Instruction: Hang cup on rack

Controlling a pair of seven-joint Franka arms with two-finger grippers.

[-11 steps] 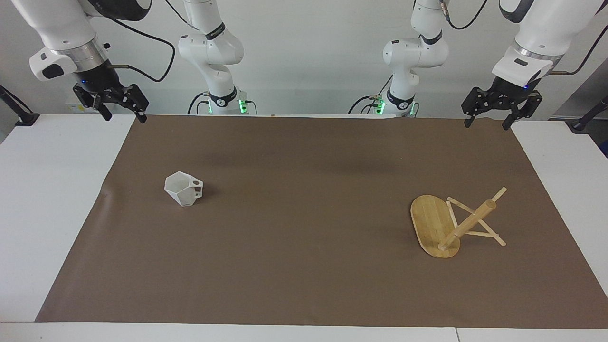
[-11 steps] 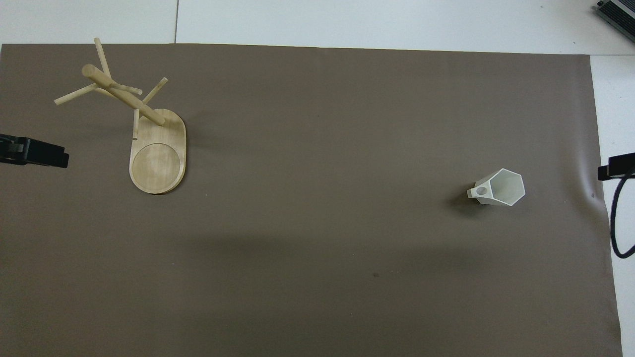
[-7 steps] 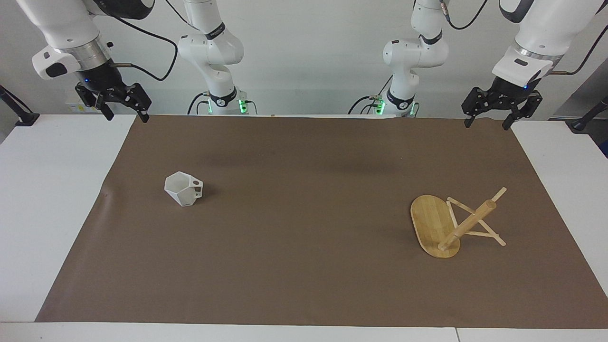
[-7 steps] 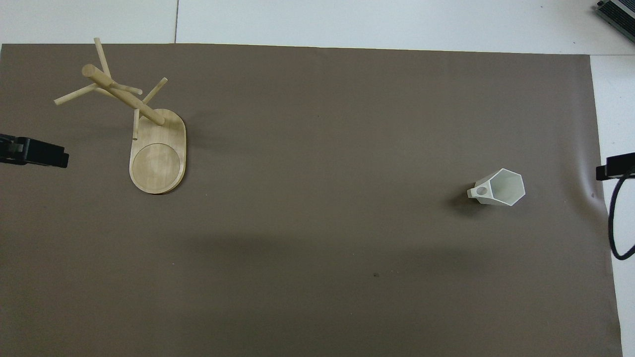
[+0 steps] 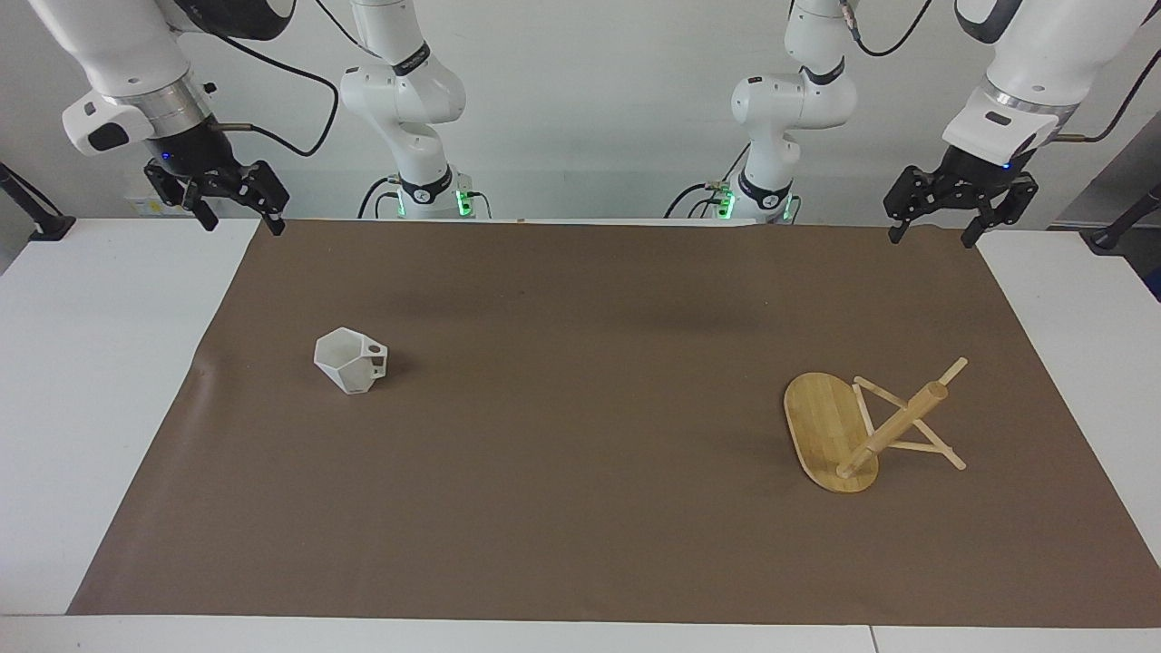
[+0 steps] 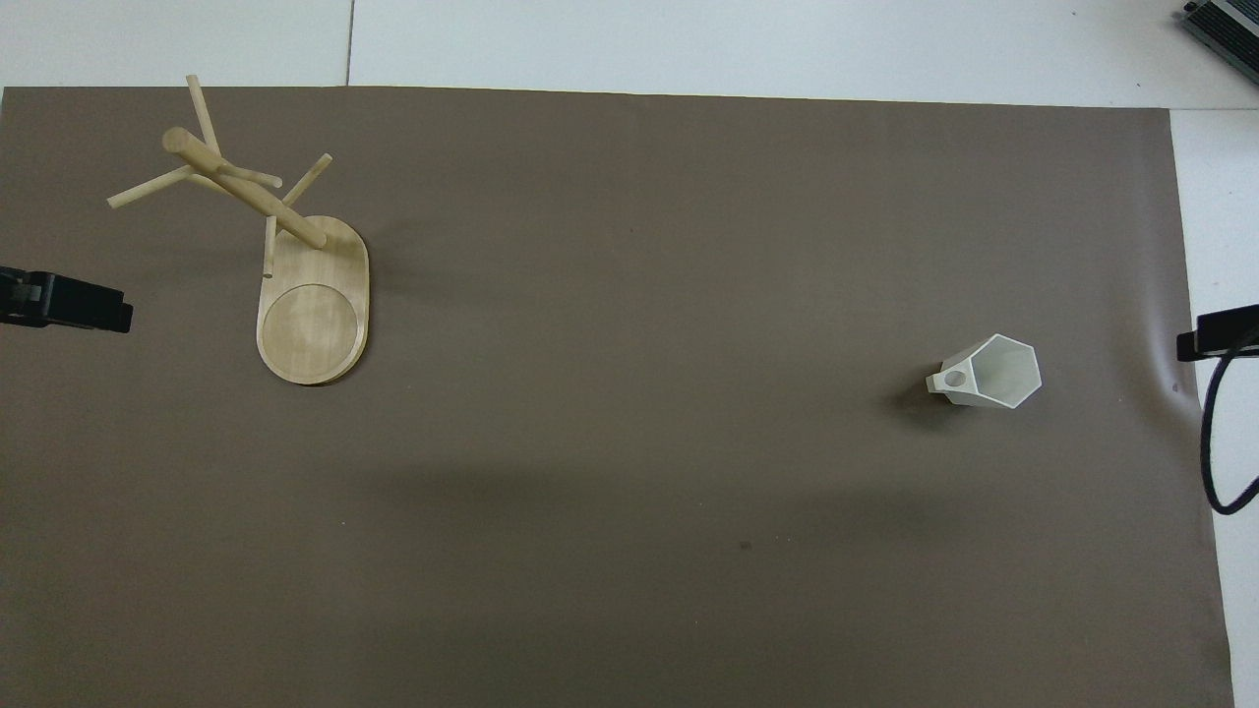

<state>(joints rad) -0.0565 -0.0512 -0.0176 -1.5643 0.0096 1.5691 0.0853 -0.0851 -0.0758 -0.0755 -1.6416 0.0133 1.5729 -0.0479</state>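
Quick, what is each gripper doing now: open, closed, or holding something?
Left gripper: open, holding nothing, up over the table's edge.
Right gripper: open, holding nothing, up over the table's edge.

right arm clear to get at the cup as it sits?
Probably yes. The cup stands alone on the brown mat toward the right arm's end, mouth up, nothing beside or over it. The right hand hangs open above the mat's corner at that end. The rack stands toward the left arm's end.

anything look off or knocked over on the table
Nothing stands out. The rack stands upright on its base toward the left arm's end, and the cup sits upright, apart from it, toward the right arm's end.
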